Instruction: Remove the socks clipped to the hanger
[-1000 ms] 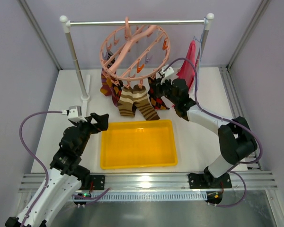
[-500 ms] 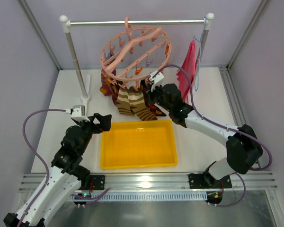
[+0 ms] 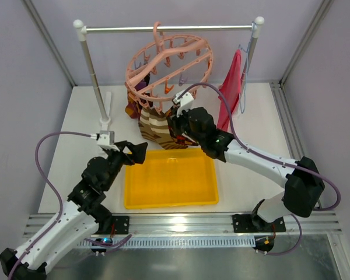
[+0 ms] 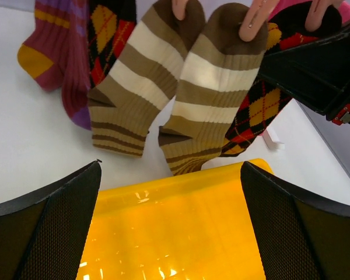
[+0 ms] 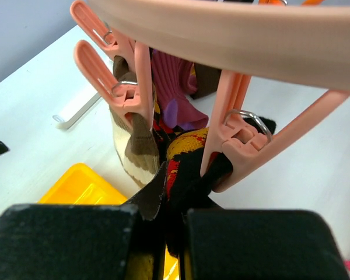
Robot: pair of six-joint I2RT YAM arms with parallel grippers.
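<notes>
Tight spot at the center of the top view: the right gripper point(image 3: 175, 125) is being crowded by the hanger point(image 3: 209, 64) and its pegs, with open room being left only toward the yellow tray point(image 3: 169, 203) below. Its fingers are being kept clamped together on the argyle sock point(image 5: 189, 160), right under the peg point(image 5: 236, 137) pinning it. The left gripper point(image 3: 137, 153) is being held spread wide over the tray's upper-left corner, just short of the striped socks point(image 4: 213, 87).
</notes>
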